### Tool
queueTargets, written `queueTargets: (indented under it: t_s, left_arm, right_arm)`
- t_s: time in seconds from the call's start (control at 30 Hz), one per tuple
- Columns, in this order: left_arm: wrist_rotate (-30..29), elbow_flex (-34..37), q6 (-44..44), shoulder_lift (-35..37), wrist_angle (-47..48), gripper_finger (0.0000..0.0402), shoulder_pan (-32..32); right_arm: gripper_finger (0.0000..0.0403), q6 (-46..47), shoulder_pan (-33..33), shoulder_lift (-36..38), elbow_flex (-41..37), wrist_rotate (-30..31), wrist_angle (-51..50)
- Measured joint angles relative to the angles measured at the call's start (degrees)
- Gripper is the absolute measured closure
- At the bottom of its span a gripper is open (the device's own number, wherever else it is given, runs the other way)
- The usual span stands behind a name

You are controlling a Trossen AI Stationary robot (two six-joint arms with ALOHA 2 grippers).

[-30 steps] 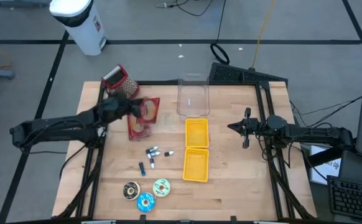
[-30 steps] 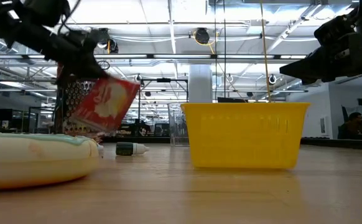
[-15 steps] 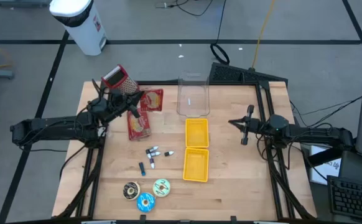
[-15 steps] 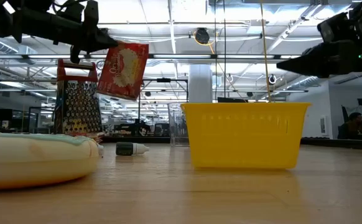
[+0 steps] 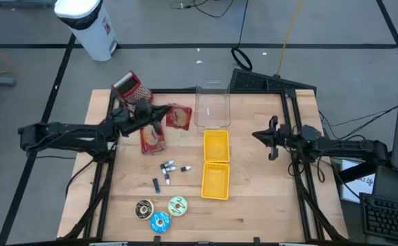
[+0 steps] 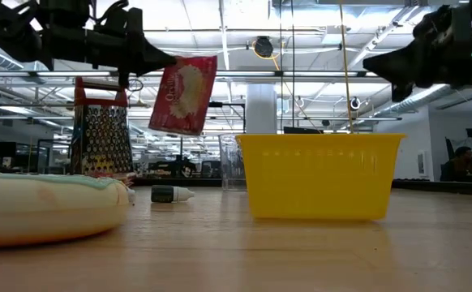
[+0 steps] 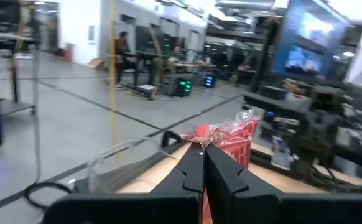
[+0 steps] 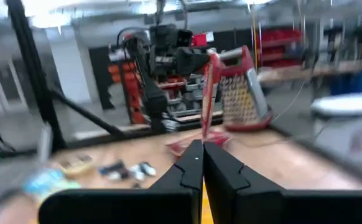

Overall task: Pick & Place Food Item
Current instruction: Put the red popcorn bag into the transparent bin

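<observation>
Left gripper (image 5: pixel 159 116) clamped shut on red food packet (image 5: pixel 179 117), now carried further from the bench's left edge toward the clear container (image 5: pixel 212 104) at the far edge than half a second ago; a second ago hung low by the grater (image 5: pixel 132 87), tilted. Packet clear of the bench surface (image 5: pixel 254 205), above yellow bin (image 6: pixel 319 174) rim height in low view. Right gripper (image 5: pixel 257 136) shut, empty, near right edge, little changed. Second red packet (image 5: pixel 152 139) flat on bench, partly under the arm. Packet print unreadable. Small items (image 5: pixel 169 167) mid-bench too small to identify.
</observation>
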State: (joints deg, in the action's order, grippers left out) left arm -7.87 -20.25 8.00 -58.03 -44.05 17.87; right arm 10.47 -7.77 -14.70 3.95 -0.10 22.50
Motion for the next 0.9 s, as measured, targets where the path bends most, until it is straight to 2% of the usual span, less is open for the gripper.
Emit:
queueTargets:
  t_s: [0.07, 0.37, 0.5, 0.63, 0.77, 0.9]
  left_arm:
    - [0.77, 0.0, -0.65, -1.3, -1.2, 0.0401, 0.0]
    - [0.89, -1.0, -2.66, -2.85, -4.17, 0.0401, 0.07]
    - [1.85, -3.81, -4.66, -2.83, -3.33, 0.0401, 0.12]
    - [3.38, -7.03, -6.76, -4.13, -0.38, 0.0401, 0.11]
    - [3.38, -9.98, -8.29, -6.1, 0.03, 0.0401, 0.55]
    - [3.73, -12.69, -9.67, -9.33, 1.14, 0.0401, 1.05]
  right_arm:
    - [0.0399, 3.29, 0.0, 0.02, 0.0, 0.0, 0.51]
    - [0.0399, 5.36, 0.0, -0.01, 0.0, 0.07, -4.15]
    - [0.0399, 5.08, -0.02, -0.79, 0.0, 3.76, -2.93]
    - [0.0399, 4.61, -0.01, -3.9, 0.0, 10.19, 6.31]
    - [0.0399, -3.97, -0.09, -8.25, 0.0, 18.21, 20.56]
    - [0.0399, -6.24, -0.04, -12.25, 0.0, 17.88, 26.62]
